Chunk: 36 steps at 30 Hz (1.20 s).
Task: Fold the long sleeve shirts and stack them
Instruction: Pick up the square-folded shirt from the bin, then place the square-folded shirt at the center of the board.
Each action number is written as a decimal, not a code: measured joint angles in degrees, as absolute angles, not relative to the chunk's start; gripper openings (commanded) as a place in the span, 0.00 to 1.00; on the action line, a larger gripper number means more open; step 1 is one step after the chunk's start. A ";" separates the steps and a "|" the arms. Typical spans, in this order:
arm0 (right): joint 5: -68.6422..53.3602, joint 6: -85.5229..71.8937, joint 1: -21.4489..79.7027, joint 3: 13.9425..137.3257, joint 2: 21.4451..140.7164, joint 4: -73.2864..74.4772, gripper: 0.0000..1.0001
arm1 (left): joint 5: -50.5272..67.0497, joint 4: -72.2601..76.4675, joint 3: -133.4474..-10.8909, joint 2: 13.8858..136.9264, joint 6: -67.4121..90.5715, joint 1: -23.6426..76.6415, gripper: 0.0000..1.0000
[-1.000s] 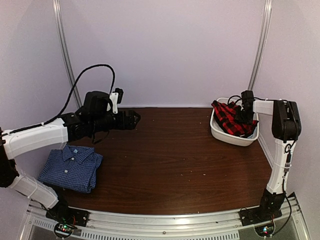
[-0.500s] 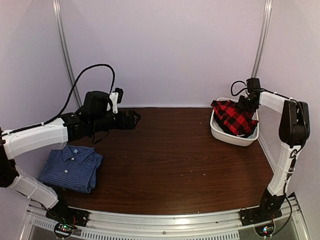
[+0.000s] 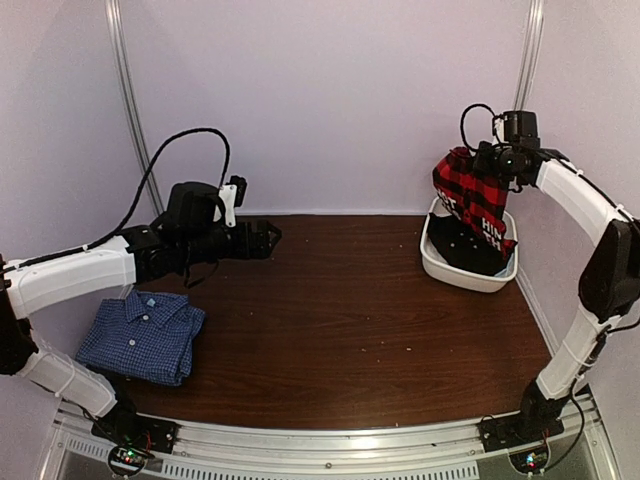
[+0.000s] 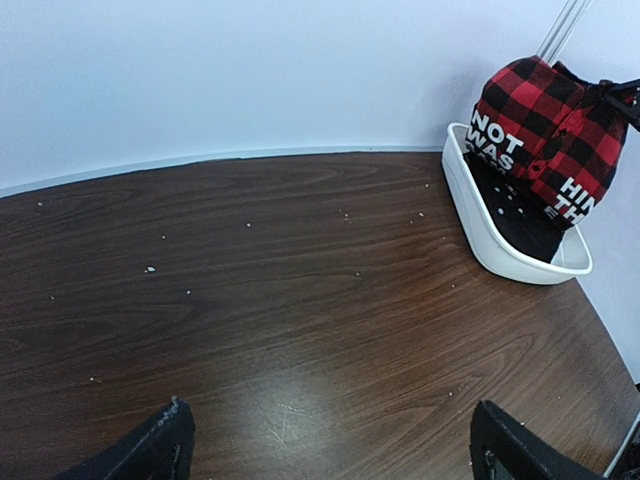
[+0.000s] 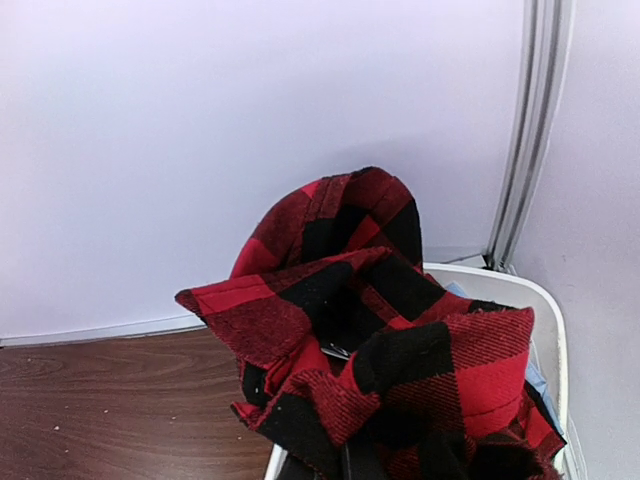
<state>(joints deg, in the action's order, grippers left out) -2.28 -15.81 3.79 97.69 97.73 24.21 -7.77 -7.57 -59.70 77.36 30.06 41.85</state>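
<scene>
Right jaws clamp the plaid shirt (image 3: 472,195) above the tub (image 3: 468,276), its tail inside. Left jaws gape empty over the table (image 3: 340,330); the blue shirt (image 3: 142,335) lies folded nearby.

red-and-black plaid shirt (image 3: 473,195) with white lettering; blue checked shirt (image 3: 141,336); white tub (image 3: 463,268).
</scene>
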 measured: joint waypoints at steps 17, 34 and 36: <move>-9.26 -13.69 20.36 107.42 88.79 25.47 0.00 | -7.75 -7.35 -59.70 77.34 30.06 41.85 0.98; -12.86 -15.38 49.47 85.32 92.18 15.92 0.00 | -14.76 -14.92 -57.80 74.70 42.68 32.80 0.98; -14.52 -16.40 53.30 82.72 94.61 14.39 0.04 | -13.23 -14.72 -54.94 72.55 45.06 28.91 0.98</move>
